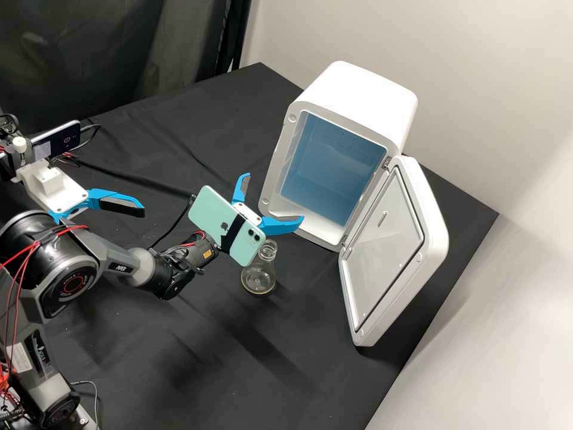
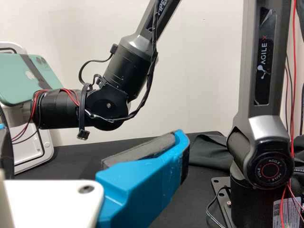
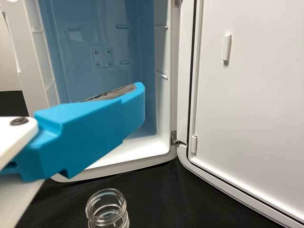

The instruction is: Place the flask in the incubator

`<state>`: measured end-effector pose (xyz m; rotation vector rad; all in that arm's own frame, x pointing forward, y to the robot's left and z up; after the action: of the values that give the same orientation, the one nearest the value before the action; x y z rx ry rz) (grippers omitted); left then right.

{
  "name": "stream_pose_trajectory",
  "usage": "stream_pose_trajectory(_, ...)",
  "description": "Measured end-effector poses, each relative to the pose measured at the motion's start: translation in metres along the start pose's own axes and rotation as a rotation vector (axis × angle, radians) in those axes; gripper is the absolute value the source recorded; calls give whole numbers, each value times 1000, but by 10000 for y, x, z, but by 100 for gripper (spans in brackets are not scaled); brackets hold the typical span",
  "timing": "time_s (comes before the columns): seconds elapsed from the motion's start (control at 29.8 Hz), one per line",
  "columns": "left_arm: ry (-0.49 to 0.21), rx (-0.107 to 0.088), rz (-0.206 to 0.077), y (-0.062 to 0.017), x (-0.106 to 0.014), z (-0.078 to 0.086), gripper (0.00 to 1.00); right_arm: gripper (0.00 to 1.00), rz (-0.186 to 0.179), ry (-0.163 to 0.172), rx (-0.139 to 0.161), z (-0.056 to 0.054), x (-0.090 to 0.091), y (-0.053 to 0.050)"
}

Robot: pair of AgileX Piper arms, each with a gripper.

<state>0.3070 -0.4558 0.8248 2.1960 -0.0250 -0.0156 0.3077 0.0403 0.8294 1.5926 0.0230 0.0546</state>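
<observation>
A clear glass flask (image 1: 259, 272) stands upright on the black bench just in front of the white incubator (image 1: 358, 101). The incubator's door (image 1: 388, 251) is swung wide open to the right, baring the blue interior (image 1: 331, 167). My right gripper (image 1: 273, 198) hovers open just above the flask, facing the opening, with nothing between its fingers. In the right wrist view one blue finger (image 3: 95, 128) crosses the blue interior (image 3: 104, 57), with the flask's neck (image 3: 107, 209) below it. My left gripper (image 1: 101, 210) sits open at the far left, its finger (image 2: 142, 175) holding nothing.
A green phone (image 1: 227, 224) is strapped to the right arm's wrist. Another phone (image 1: 57, 140) is mounted on the left arm's wrist, with cables by it. The bench edge (image 1: 453, 280) runs close behind the open door. The right arm's base (image 2: 261, 156) stands near the left gripper.
</observation>
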Motion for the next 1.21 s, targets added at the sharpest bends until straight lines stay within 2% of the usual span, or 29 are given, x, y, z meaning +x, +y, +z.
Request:
stream_pose_trajectory(0.4,2,0,0,1,0,-7,100,100,0,0,0,0,0,0)
stream_pose_trajectory(0.54,7,10,4,12,-2,-83,100,100,0,0,0,0,0,0)
stream_pose_trajectory(0.64,50,-20,12,13,-25,-236,100,100,0,0,0,0,0,0)
stream_pose_trajectory(0.74,99,-49,39,21,-101,-434,100,100,0,0,0,0,0,0)
stream_pose_trajectory(0.91,169,-63,41,-4,-201,-660,100,100,0,0,0,0,0,0)
stream_pose_trajectory(0.97,183,-59,40,-28,-221,-720,100,100,0,0,0,0,0,0)
stream_pose_trajectory(1.04,194,-56,25,-74,-239,-774,100,100,0,0,0,0,0,0)
stream_pose_trajectory(1.21,197,-54,9,-108,-261,-791,100,100,0,0,0,0,0,0)
